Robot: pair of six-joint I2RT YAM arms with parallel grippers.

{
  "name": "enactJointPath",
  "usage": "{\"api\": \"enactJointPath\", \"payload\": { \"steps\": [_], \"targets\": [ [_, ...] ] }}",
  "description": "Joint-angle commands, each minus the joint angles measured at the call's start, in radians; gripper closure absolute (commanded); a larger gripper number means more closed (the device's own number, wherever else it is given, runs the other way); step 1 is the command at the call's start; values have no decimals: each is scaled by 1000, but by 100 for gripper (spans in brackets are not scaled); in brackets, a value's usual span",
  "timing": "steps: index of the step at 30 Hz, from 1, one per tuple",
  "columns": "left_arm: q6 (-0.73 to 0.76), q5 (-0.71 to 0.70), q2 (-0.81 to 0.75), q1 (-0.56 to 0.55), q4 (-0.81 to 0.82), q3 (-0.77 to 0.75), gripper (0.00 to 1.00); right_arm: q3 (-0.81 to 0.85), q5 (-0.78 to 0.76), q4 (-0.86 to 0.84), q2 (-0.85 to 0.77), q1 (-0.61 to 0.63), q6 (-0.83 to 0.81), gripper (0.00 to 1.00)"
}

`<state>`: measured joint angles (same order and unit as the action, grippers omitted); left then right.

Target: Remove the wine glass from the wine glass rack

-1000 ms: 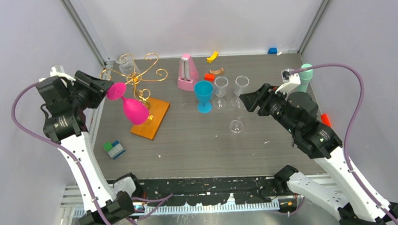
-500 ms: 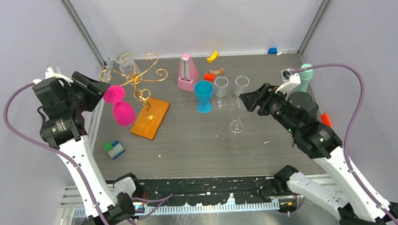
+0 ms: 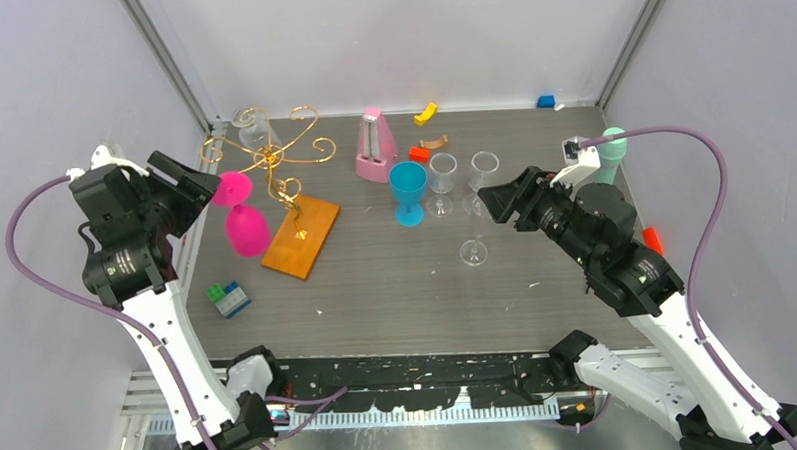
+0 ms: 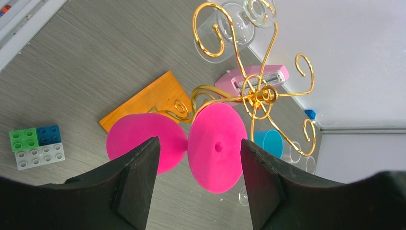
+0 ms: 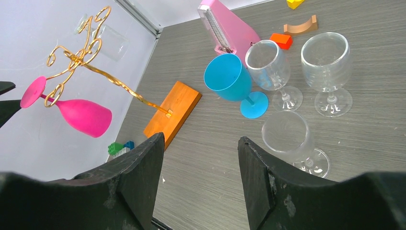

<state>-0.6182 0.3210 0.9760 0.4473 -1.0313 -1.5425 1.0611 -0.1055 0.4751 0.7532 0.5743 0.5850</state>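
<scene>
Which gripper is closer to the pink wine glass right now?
Left. The left gripper is right at the pink wine glass's foot, jaws spread; the right gripper is across the table, beside the clear glasses.

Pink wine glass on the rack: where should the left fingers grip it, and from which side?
Probably the flat round foot, across its rim, coming from the left arm's side: the disc faces the left gripper squarely, and the rack's wire curl occupies the stem.
</scene>
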Motion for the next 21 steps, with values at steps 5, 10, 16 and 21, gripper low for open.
{"api": "enactJointPath", "payload": {
  "steps": [5, 10, 16, 21],
  "targets": [
    [-16, 91, -19, 5, 36, 81, 36, -6, 9, -51, -2, 4, -13, 37],
    [-37, 81, -24, 4, 18, 87, 41, -8, 6, -55, -4, 4, -12, 37],
    [-40, 17, -36, 5, -16, 66, 58, -14, 6, -58, -4, 4, -16, 37],
    [-44, 7, -37, 5, -31, 48, 77, -14, 6, -58, -3, 4, -22, 37]
  ]
}}
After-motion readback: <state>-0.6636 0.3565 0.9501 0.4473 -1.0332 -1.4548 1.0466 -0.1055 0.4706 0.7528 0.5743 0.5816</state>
